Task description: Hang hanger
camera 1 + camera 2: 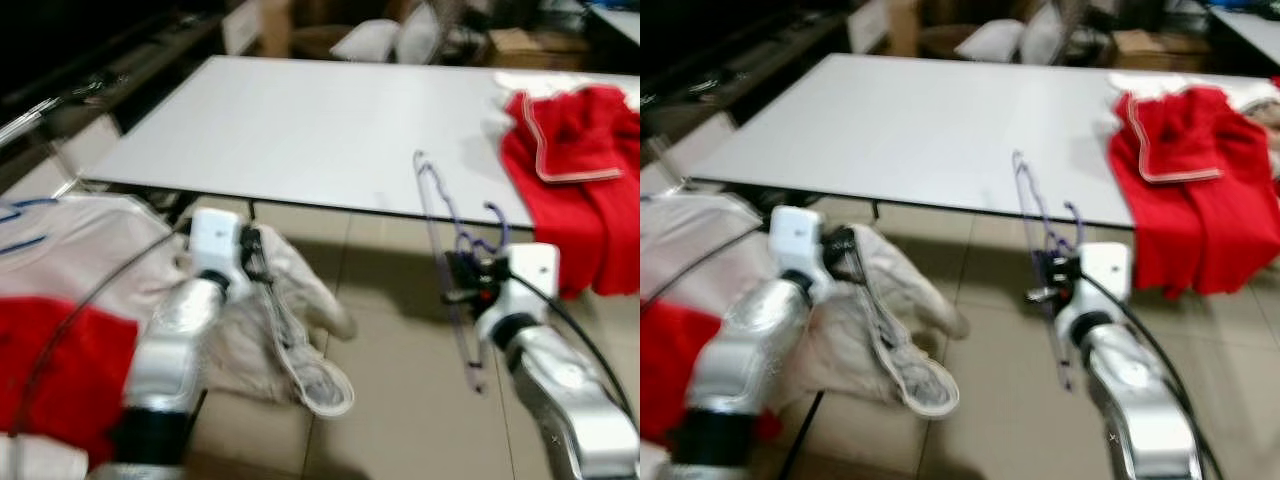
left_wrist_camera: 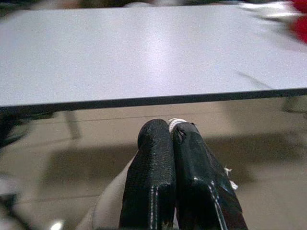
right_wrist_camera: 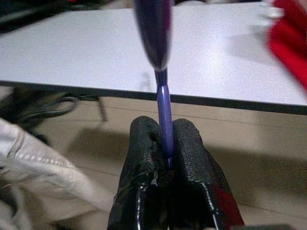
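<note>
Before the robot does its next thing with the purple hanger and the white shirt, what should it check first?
1. Right gripper shut on the purple hanger: ok.
2. Left gripper pinching the white garment: ok, cloth shows between the fingers.
3. Hanger free of the table edge: cannot tell, it rises in front of it.
4. Hanger inside the garment: not ok, they are apart.
5. Red garment out of the way: ok, it drapes off the table to the right.
6. Sharp view: not ok, blurred.

The left end effector (image 2: 172,132) has its two black textured fingers (image 2: 151,182) pressed together on a strip of off-white cloth (image 2: 112,201). Beyond them runs the dark near edge of a flat white tabletop (image 2: 144,52), with beige tiled floor (image 2: 259,158) beneath.
</note>
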